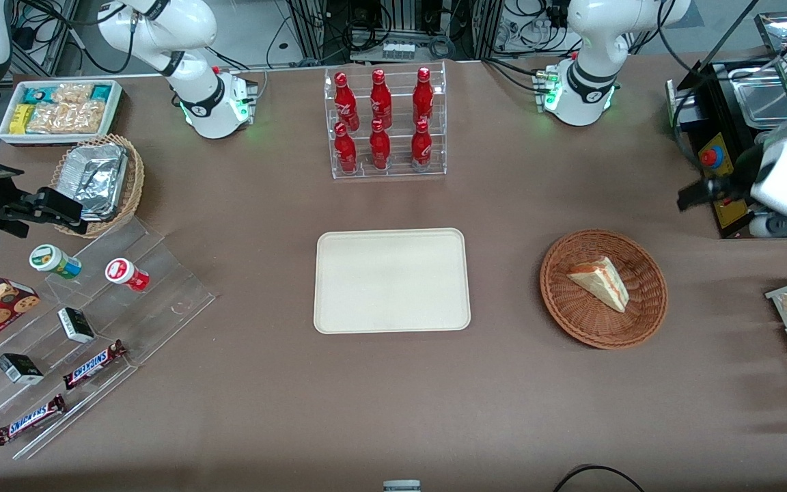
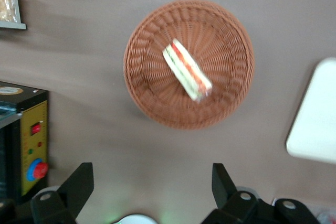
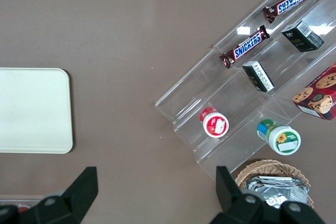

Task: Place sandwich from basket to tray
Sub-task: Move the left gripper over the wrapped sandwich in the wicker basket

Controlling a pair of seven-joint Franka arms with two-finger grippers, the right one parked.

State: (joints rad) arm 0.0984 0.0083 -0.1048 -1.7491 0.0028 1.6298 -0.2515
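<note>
Held high above the table (image 1: 393, 396) toward the working arm's end, the claw (image 2: 152, 184) has its two black fingers (image 2: 79, 182) spread wide apart with nothing between them. In the left wrist view it hangs well clear of the basket (image 2: 157, 103), not touching it.

The sandwich (image 1: 600, 281) lies in the basket (image 1: 571, 307), resting on the woven floor near the middle. It is a small triangular wedge of white bread; its cut face shows thin bands of red and green filling between the slices, seen most plainly from the wrist camera (image 2: 187, 70). In the front view the crust side looks pale tan, with one point of the wedge aimed toward the camera.

The basket is round, shallow and reddish-brown, with a tight wicker weave and a low rim. It stands on the brown table beside the tray (image 1: 339, 321), well apart from it. The tray is flat, cream-coloured and rectangular with rounded corners, and nothing lies on it.
</note>
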